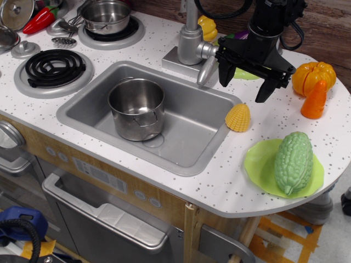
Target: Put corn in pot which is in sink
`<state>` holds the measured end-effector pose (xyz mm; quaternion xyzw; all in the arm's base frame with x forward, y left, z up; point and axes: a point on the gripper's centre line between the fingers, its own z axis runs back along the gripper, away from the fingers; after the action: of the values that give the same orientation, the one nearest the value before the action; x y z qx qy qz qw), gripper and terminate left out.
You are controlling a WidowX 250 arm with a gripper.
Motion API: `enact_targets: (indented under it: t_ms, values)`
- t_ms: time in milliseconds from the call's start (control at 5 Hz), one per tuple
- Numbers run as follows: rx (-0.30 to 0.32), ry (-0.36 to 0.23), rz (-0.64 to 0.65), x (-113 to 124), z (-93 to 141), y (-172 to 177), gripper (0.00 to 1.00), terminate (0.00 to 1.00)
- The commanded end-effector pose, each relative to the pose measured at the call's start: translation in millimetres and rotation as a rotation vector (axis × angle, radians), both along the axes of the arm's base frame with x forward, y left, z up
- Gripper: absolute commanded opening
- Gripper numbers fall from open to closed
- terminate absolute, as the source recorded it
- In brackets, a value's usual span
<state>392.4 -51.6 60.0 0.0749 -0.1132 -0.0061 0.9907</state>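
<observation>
The corn [238, 118] is a small yellow ribbed half-cob lying on the white speckled counter just right of the sink [189, 123]. The tall shiny steel pot [136, 108] stands upright and empty in the left part of the grey basin. My black gripper [245, 83] hangs above the counter behind the corn, a little up and right of it, with its two fingers spread wide and nothing between them. It does not touch the corn.
A silver tap [193, 44] stands behind the sink, close left of the gripper. An orange pumpkin [313, 75] and an orange carrot [315, 101] lie right of it. A green bumpy gourd lies on a green plate [258, 167] at the front right. A shallow steel pan [105, 16] sits on the back burner.
</observation>
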Motion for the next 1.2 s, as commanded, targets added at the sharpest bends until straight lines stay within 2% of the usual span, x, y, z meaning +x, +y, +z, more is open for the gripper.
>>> enact_targets:
  t_ms: [0, 200, 600, 800, 1000]
  values:
    - [0.0, 0.0, 0.0, 0.0, 0.0, 0.0, 1.0, 0.0]
    - [-0.013, -0.004, -0.002, 2.5, -3.0, -1.2, 1.0, 0.0]
    - [-0.043, -0.052, 0.009, -1.8, -21.3, -2.4, 1.0, 0.0]
    - [-0.037, -0.065, 0.015, -2.1, -27.0, -2.6, 1.0, 0.0]
    - [-0.034, -0.075, 0.023, -0.9, -29.0, -0.9, 0.0, 0.0]
